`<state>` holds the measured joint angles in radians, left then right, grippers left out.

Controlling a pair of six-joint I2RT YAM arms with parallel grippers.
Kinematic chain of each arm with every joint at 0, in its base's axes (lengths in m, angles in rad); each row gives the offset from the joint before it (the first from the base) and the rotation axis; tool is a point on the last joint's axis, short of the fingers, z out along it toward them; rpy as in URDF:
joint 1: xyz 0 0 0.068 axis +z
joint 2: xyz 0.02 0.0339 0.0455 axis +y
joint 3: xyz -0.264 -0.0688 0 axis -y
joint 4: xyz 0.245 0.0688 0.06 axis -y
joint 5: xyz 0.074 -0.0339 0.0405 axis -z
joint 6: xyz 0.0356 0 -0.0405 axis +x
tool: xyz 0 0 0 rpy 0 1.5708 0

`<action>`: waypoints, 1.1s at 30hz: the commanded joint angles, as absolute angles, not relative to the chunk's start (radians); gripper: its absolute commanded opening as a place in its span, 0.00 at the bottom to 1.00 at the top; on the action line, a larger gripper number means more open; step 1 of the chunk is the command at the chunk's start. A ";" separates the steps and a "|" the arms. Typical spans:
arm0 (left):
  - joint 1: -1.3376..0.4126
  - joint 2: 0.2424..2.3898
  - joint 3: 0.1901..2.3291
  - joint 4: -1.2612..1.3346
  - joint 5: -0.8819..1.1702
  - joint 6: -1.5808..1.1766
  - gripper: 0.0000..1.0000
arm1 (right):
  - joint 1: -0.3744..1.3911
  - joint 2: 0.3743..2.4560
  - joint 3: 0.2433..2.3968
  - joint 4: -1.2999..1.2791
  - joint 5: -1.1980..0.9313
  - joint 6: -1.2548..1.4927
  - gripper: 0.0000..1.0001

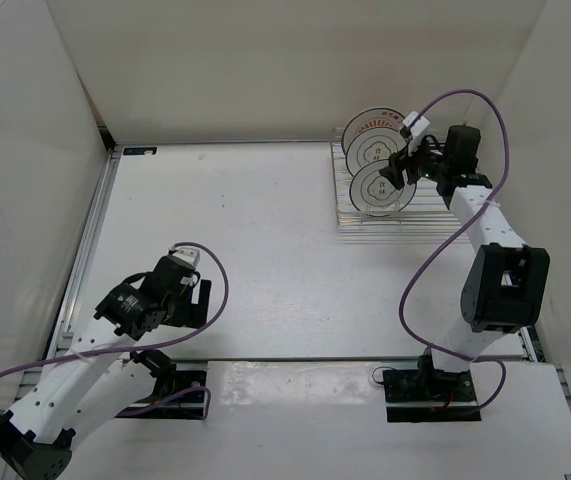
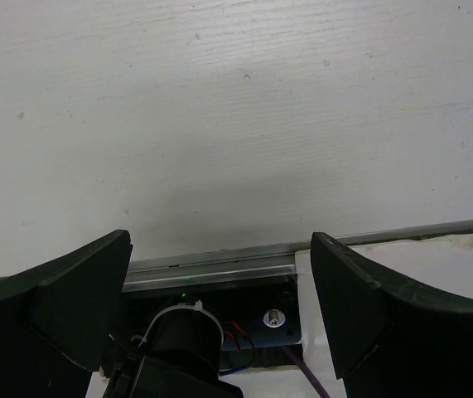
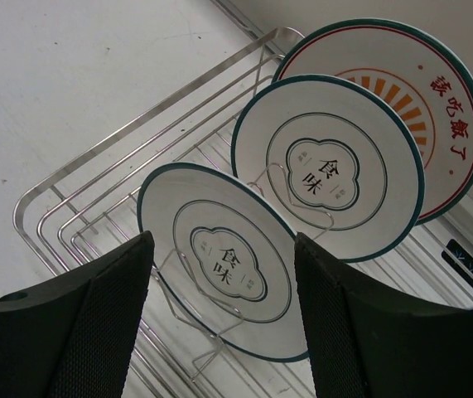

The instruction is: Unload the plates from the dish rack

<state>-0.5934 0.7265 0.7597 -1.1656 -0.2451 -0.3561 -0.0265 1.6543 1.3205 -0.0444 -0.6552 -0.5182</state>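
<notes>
Top external view: the dish rack point(image 1: 435, 212) is seen at the far right of the bench point(image 1: 255, 230). Three plates are stood on edge in it, one behind another — the nearest plate point(image 1: 379, 190), the middle plate point(image 1: 373, 150) and the sunburst plate point(image 1: 369, 121) at the back. The right tool point(image 1: 405, 165) is held just beside their right-hand rims. The left tool point(image 1: 187, 298) is placed well apart at the front left, its jaws spread wide with nothing between them.

From the right wrist view, the right tool point(image 3: 224, 249) is shown with jaws parted and nothing clamped. The nearest plate point(image 3: 219, 261) is framed between them, just ahead, its face turned partly toward the camera. The rim has to be met edge-on — so a turn of the wrist is judged necessary before any closing. The right arm is plainly the nearer one.
</notes>
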 commanded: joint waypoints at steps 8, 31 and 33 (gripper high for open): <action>-0.595 0.707 0.747 -1.140 -0.222 -0.345 1.00 | -0.038 1.766 1.443 -0.106 -0.713 -0.664 0.70; -0.592 0.828 1.000 -1.026 -0.274 -0.293 1.00 | -0.038 1.844 1.474 -0.071 -0.578 -0.629 0.32; -0.591 0.873 1.078 -1.026 -0.297 -0.284 1.00 | -0.037 1.845 1.477 -0.063 -0.560 -0.617 0.27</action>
